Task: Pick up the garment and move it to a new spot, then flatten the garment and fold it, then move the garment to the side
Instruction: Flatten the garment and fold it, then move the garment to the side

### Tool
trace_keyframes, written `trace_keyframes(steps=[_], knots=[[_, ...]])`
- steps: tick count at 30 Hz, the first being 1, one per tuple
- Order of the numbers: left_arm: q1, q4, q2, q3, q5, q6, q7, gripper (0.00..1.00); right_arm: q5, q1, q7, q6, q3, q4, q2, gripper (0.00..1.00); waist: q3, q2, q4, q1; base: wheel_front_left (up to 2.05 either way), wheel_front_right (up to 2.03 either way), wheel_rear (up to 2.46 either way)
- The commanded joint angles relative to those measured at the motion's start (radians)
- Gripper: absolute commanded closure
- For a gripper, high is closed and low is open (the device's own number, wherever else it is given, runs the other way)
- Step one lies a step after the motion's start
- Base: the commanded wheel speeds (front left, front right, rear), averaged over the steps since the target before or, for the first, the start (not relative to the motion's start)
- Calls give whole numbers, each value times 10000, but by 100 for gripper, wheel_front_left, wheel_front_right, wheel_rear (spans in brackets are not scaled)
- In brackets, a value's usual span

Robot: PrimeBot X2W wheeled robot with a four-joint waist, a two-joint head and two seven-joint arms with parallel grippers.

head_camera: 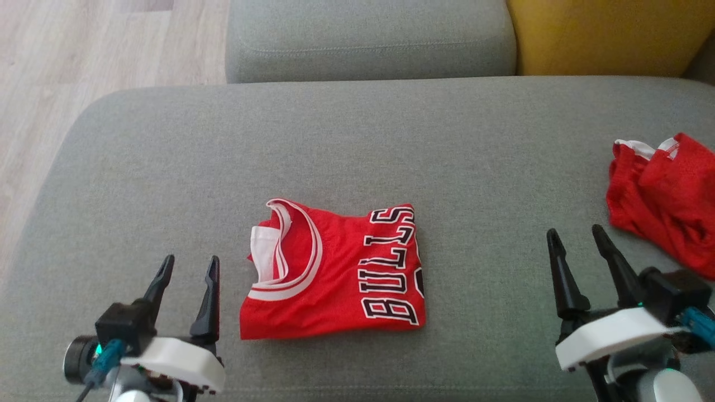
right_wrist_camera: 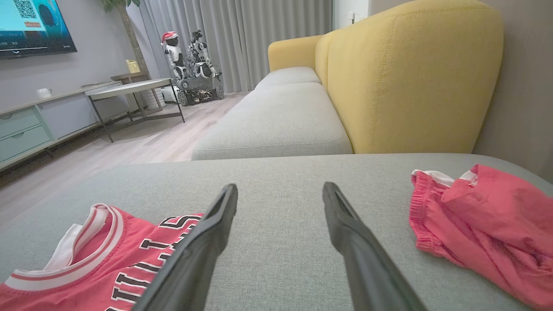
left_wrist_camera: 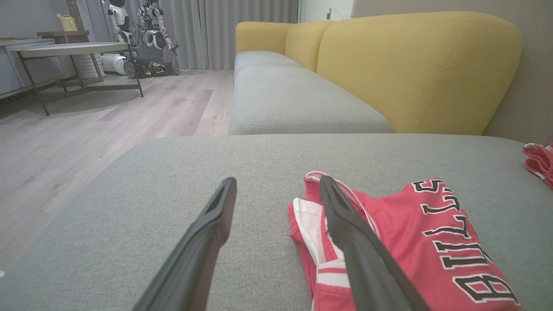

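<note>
Nearest, at the lower left of the head view, the left gripper (head_camera: 191, 259) is seen released: fingers spread, nothing held, positioned over the grey cushion (head_camera: 391, 139). At the lower right, the right gripper (head_camera: 575, 230) is likewise seen spread and empty. Between them, closer to the left gripper, the red jersey (head_camera: 335, 268) is laid folded into a rough square near the front middle of the cushion, collar toward the left, "BULLS" lettering along its right edge. No contact between either gripper and the jersey is seen. In the left wrist view the collar end is partly covered by one finger (left_wrist_camera: 367, 259); whether they touch cannot be told. A second red garment (head_camera: 665, 206) is left crumpled at the cushion's right edge, just beyond the right gripper. Behind the cushion a grey sofa seat (head_camera: 368, 39) with a yellow backrest (head_camera: 603, 33) is seen. Wood floor (head_camera: 84, 56) is seen to the left. Farther off, a table (left_wrist_camera: 69, 48), another robot (left_wrist_camera: 147, 39) and grey curtains (right_wrist_camera: 259, 39) are seen.
</note>
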State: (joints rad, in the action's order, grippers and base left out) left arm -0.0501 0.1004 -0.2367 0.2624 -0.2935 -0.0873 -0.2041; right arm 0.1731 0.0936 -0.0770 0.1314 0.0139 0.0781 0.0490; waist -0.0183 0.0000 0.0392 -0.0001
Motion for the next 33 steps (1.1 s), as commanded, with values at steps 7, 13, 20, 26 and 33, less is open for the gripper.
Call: trace_keyframes(steps=[7, 13, 20, 26, 33], knots=[[287, -420, -273, -320, -48, -126, 31, 0, -177, 24, -188, -7, -77, 602, 28, 0, -106, 0, -6, 1, 0, 0, 0], [306, -429, -338, -322, -50, -185, 33, 0, -181, 99, -230, -7, -101, 665, 17, 0, -111, 0, -50, 1, 0, 0, 0], [377, -409, -381, -293, -76, -211, 26, 0, -124, 46, -217, -7, -105, 626, 14, 0, -81, 0, -48, 1, 0, 0, 0], [405, -425, -401, -270, -107, -245, 12, 0, -90, 24, -201, -7, -90, 575, 14, 0, -52, 0, -45, 1, 0, 0, 0], [629, -520, -414, -197, -97, -240, -6, 0, -105, -208, -276, -7, 43, 177, 13, 0, 205, 0, 143, 1, 0, 0, 0]])
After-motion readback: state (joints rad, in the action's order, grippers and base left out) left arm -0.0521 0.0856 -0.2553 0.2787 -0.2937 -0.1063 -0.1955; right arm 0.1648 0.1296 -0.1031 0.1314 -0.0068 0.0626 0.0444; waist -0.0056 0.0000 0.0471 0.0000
